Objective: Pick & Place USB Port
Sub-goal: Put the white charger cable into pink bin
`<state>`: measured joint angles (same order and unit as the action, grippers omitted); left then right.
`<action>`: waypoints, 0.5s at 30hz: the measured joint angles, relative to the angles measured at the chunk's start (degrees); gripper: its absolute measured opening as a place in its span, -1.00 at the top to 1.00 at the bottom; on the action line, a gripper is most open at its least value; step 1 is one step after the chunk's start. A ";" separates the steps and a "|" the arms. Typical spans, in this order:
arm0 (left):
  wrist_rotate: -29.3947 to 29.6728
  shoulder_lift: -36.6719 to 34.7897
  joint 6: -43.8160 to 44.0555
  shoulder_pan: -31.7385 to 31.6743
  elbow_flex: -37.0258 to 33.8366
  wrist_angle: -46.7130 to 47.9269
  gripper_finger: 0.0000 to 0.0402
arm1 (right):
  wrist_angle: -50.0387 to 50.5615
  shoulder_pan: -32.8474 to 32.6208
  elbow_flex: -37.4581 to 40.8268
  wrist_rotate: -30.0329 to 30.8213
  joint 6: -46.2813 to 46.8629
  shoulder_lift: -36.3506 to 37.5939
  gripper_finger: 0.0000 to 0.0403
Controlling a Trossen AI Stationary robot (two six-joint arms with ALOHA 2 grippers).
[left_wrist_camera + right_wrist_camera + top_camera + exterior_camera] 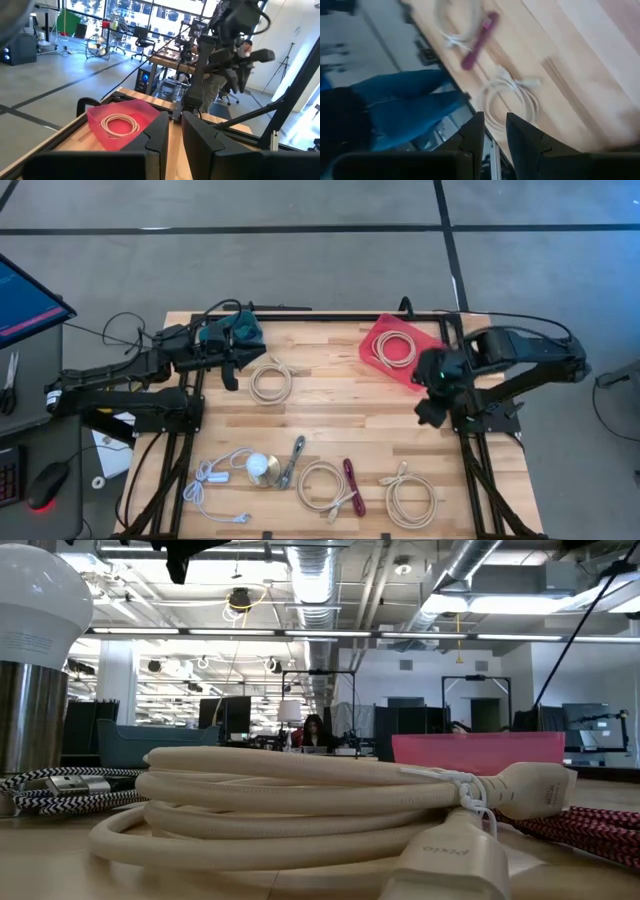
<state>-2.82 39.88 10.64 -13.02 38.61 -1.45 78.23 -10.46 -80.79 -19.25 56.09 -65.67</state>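
A: Where are the cables?

B: One cream coil (396, 348) lies in the red tray (377, 338) at the upper right of the high view. Another coil (269, 380) sits on the table (340, 420) just right of the left gripper (232, 373), upper left of centre. Along the bottom edge: a white cable (215, 480) with a bulb (262, 468), a cream coil (322, 485), a red cable (353, 486) and a last cream coil (411, 495).

A: And the grippers?

B: The left gripper hangs over the table's upper left, fingers (157, 137) nearly together with a narrow gap, pinching nothing. The right gripper (432, 412) hovers at the right edge, below the tray; its fingers (472, 132) also stand a slit apart, empty.

A: Anyone around?

B: A person in jeans (405, 107) stands past the table edge in the right wrist view.
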 joint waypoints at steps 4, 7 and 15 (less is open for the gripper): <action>0.03 0.00 -1.58 0.00 0.00 -0.30 0.73 | 1.56 -8.66 0.00 6.78 10.28 -1.12 0.63; 0.23 0.00 -1.67 0.00 0.00 -0.52 0.73 | 1.51 -14.58 0.00 10.19 17.36 -2.27 0.63; 0.22 0.00 -1.82 0.00 0.00 -1.65 0.73 | 1.49 -27.54 0.00 11.71 34.16 -8.23 0.63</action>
<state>-2.60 39.88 8.82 -13.02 38.61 -3.10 79.72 -38.00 -80.79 -7.54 90.26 -73.90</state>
